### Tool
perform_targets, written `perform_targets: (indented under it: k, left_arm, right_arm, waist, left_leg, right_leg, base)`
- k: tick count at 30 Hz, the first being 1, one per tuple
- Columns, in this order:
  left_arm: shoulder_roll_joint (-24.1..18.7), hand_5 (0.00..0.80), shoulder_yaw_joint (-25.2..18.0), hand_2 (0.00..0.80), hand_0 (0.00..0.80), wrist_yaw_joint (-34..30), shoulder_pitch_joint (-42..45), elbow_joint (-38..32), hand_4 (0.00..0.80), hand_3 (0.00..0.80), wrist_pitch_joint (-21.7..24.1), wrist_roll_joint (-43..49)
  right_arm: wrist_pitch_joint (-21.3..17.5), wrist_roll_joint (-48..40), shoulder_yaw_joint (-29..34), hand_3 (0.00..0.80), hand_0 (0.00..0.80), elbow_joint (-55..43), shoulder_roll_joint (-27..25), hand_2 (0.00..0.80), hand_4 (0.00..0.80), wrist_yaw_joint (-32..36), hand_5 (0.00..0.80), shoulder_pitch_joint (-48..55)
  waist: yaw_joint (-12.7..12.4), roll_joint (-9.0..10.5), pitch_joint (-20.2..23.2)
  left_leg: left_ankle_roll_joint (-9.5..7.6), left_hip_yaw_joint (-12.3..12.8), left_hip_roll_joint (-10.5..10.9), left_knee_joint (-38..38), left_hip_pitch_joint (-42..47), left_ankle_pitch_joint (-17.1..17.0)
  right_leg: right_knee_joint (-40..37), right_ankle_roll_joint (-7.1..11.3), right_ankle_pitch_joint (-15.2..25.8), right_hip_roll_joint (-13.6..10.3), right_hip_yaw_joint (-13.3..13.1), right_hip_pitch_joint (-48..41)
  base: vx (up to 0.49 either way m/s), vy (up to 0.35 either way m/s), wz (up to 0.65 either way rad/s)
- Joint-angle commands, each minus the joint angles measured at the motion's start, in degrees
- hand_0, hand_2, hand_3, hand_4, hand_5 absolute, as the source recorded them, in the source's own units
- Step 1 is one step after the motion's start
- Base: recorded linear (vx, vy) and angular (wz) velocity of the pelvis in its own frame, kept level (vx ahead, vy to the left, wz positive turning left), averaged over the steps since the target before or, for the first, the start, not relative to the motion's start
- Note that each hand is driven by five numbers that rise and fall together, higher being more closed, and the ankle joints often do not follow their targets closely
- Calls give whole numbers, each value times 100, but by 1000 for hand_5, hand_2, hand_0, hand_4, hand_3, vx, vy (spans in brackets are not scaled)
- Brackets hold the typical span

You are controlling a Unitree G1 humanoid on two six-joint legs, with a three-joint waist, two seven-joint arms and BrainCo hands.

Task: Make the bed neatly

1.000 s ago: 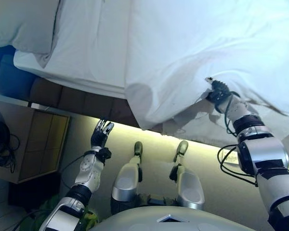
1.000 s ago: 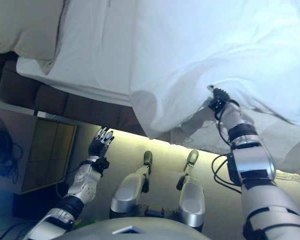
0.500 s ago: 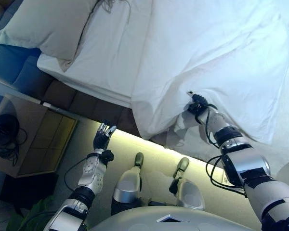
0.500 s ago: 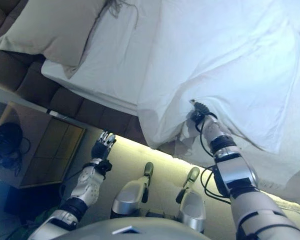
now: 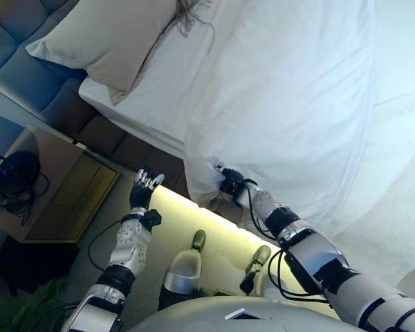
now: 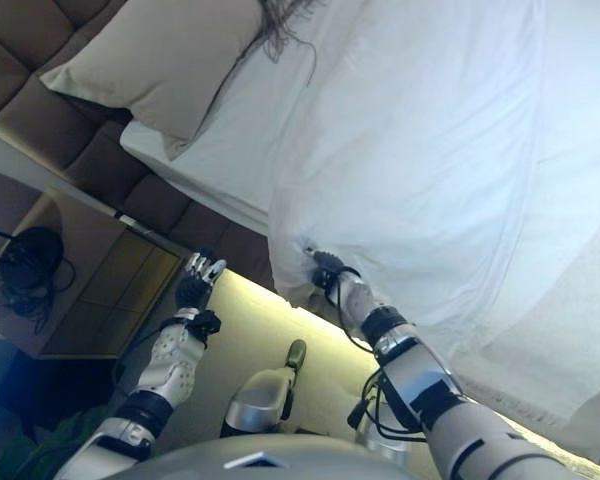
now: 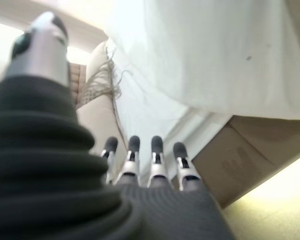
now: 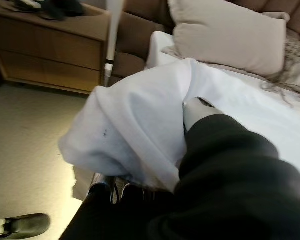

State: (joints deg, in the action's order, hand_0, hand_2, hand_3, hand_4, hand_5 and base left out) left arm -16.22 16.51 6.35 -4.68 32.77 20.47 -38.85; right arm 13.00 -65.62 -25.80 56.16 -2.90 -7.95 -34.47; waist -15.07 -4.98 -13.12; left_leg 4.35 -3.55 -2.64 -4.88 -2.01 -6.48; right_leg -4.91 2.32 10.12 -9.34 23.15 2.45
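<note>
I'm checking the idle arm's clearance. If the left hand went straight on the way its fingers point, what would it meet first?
Probably the bed base under the white sheet. The left hand, open and holding nothing, points up at that edge; its wrist view shows the overhanging duvet just beyond. Depth is unclear.

We see the duvet (image 5: 290,104) lying over the bed (image 5: 152,117), its corner hanging past the near edge. The pillow (image 5: 100,38) lies on the bed, left of the duvet. The nightstand (image 5: 52,194) stands left of the bed.
</note>
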Motion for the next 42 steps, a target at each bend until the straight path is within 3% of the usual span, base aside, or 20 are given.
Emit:
perform_targets:
  k: [1,14,16,18,24,28,36,42]
  left_arm:
    - [-230,0,5,0,0,131,-196,3,0,0,173,428]
    - [-342,0,-117,0,0,-222,-48,-196,0,0,119,763]
    - [-238,0,-104,0,0,-280,-42,-204,0,0,208,775]
    - [-182,0,-132,0,0,-146,-59,-163,0,0,242,849]
    - [-559,0,-349,0,0,-443,81,-597,0,0,382,514]
    - [-730,0,-644,0,0,-523,316,-809,0,0,227,669]
    - [-838,0,-970,0,0,-856,992,-372,0,0,117,1025]
    - [-698,0,-1041,0,0,-1032,1367,230,0,0,336,1066]
  right_arm:
    - [621,264,-553,800,800,-489,1033,800,800,700,800,-9]
    - [1102,166,-1214,800,800,-376,1480,800,800,1117,800,447]
    - [1031,-202,-1361,800,800,-498,1541,800,800,1008,800,412]
    - [1227,55,-1269,800,800,-391,1614,800,800,1266,800,347]
    - [773,-328,-1051,800,800,-303,1476,800,800,1053,800,125]
    - [722,-413,-650,800,800,-232,1316,800,800,972,800,-321]
    - [812,-535,-516,800,800,-217,1308,800,800,1158,800,-877]
    - [982,-775,-730,800,800,-447,1511,800,800,1436,800,-1214]
  waist:
    - [-391,246,197]
    - [-591,248,231]
    - [-590,303,189]
    - [-577,300,227]
    - [-807,244,205]
    - [-1003,288,242]
    - [-1345,312,346]
    - [-1446,334,401]
  left_leg:
    - [-382,0,334,108,45,101]
    - [-372,-156,342,1,-66,13]
    - [-392,-123,315,72,-40,84]
    - [-369,-168,333,14,-43,24]
    - [-353,-385,372,-10,-114,10]
    - [-339,-534,421,-9,-166,-8]
    - [-329,-791,481,11,-75,6]
    - [-321,-832,489,28,-36,-31]
  right_leg:
    - [208,473,86,-714,-156,-444]
    - [182,555,138,-747,-47,-413]
    - [205,600,87,-748,-112,-413]
    - [161,548,132,-735,-72,-429]
    - [129,554,91,-742,59,-488]
    - [80,547,135,-767,185,-546]
    - [144,532,99,-802,367,-717]
    - [220,547,72,-843,426,-776]
  base:
    - [18,24,6]
    - [-27,22,6]
    - [0,0,0]
    - [9,57,2]
    - [-10,20,2]
    - [11,-26,25]
    - [56,4,25]
    - [60,24,5]
